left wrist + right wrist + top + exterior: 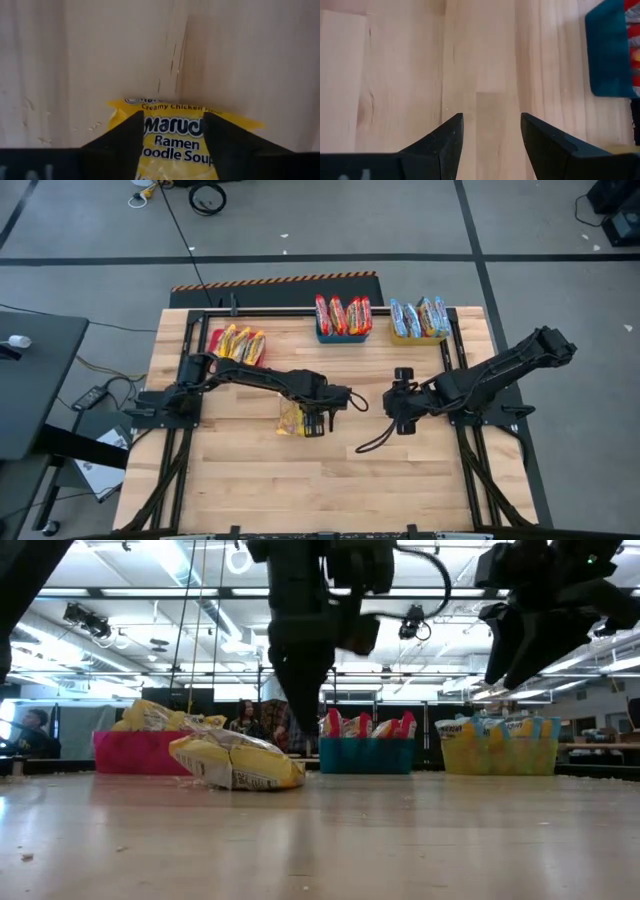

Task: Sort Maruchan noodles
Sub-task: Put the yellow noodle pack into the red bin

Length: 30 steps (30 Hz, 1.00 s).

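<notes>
Step in hand: picking up the last loose yellow packet (291,419) of Maruchan noodles; it looks to be the only one not yet sorted.
Left gripper (172,145): hangs over the packet near the middle of the desk (400,480), its fingers spread apart, one to each side of the printed label, holding nothing.
Packet and fingers: the packet lies flat but crumpled on the bare wood, its near part between the two fingers. The low view shows the arm just beside it; whether the fingers touch the wrapper, I cannot tell.
Next move, as a judgement: the fingers need to drop and close on the crinkly wrapper, which may slip, then carry it to the back left corner.
Right gripper (491,145): waits right of centre above bare wood, fingers apart and empty.
Back edge of the desk: red bin (135,751) with yellow packets at left, blue bin (365,753) with red packets in the middle, yellow bin (497,754) with pale blue packets at right.
</notes>
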{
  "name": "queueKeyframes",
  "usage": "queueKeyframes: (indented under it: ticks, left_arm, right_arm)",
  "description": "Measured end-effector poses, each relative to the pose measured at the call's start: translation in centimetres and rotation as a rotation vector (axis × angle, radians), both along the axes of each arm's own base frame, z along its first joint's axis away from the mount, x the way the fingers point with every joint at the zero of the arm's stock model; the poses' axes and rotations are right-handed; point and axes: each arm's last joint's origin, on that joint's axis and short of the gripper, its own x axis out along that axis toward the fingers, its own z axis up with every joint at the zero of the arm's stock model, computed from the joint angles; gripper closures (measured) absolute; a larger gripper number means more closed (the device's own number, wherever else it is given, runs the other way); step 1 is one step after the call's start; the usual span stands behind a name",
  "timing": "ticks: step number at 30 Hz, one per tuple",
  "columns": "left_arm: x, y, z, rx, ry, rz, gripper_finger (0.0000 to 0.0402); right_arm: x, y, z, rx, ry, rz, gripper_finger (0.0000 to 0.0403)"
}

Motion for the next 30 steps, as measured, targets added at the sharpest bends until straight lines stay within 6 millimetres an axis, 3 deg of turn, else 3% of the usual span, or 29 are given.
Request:
queueKeyframes:
  ticks: [5,10,14,18,23,26,30]
  left_arm:
    - [-0.1,0.0,-2.4,0.006,0.070,-0.008,0.0165]
    - [-0.1,0.0,-3.9,0.013,0.117,-0.020,0.0169]
    - [0.0,0.1,-4.7,0.003,0.146,-0.011,0.0206]
    - [-0.1,0.2,-4.9,0.023,0.161,-0.016,0.0272]
    - [0.2,0.5,-4.2,0.067,0.173,-0.007,0.0384]
    - [0.1,0.5,-3.1,0.087,0.157,-0.029,0.0394]
    - [-1.3,0.8,1.2,0.166,0.104,-0.037,0.0397]
  right_arm:
    - [-0.4,-0.1,0.6,0.020,-0.029,-0.007,0.0200]
    - [-0.5,-0.1,0.7,0.037,-0.035,-0.004,0.0200]
    - [-0.5,-0.1,0.7,0.044,-0.039,-0.015,0.0200]
    - [-0.5,-0.1,0.7,0.052,-0.038,-0.016,0.0200]
    - [-0.5,-0.1,0.7,0.051,-0.037,-0.015,0.0200]
    - [-0.5,-0.1,0.7,0.051,-0.036,-0.015,0.0200]
    - [-0.6,-0.1,0.7,0.053,-0.033,-0.021,0.0200]
